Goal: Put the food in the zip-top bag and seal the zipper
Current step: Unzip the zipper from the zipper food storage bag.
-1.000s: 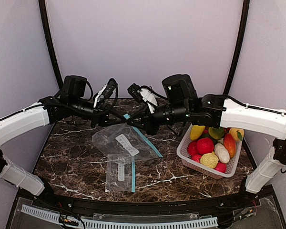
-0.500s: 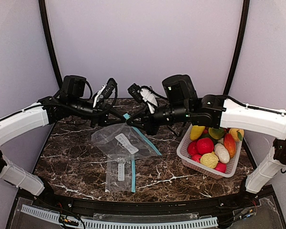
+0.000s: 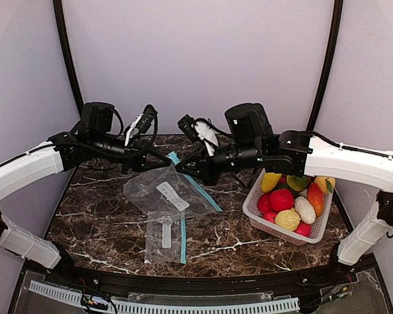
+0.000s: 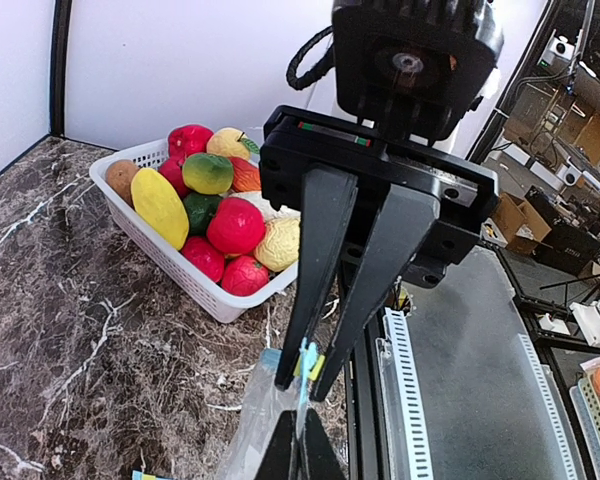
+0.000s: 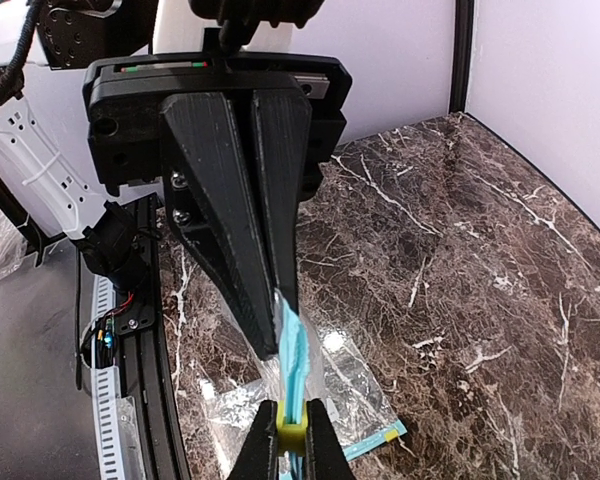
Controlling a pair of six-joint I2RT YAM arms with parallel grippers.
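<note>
The clear zip-top bag (image 3: 158, 193) with a blue zipper hangs between both grippers at the back middle of the table, its lower part in the air above the marble. My left gripper (image 3: 164, 157) is shut on the bag's blue zipper edge (image 5: 298, 350); it also shows in its own wrist view (image 4: 300, 455). My right gripper (image 3: 181, 167) is shut on the yellow slider (image 5: 291, 432), facing the left one closely. The food (image 3: 283, 199), toy fruits and vegetables in red, yellow, green and orange, lies in the white basket (image 3: 275, 230) at the right and also shows in the left wrist view (image 4: 235, 225).
A second, smaller zip-top bag (image 3: 165, 237) lies flat on the marble in front of the held bag. The basket stands by the right arm's base. Dark frame posts curve up at the back left and right. A slotted cable rail (image 3: 183, 305) runs along the near edge.
The left gripper has drawn slightly left with the bag's edge and the right gripper slightly right. The bag's body has shifted a little left. Both stay shut.
</note>
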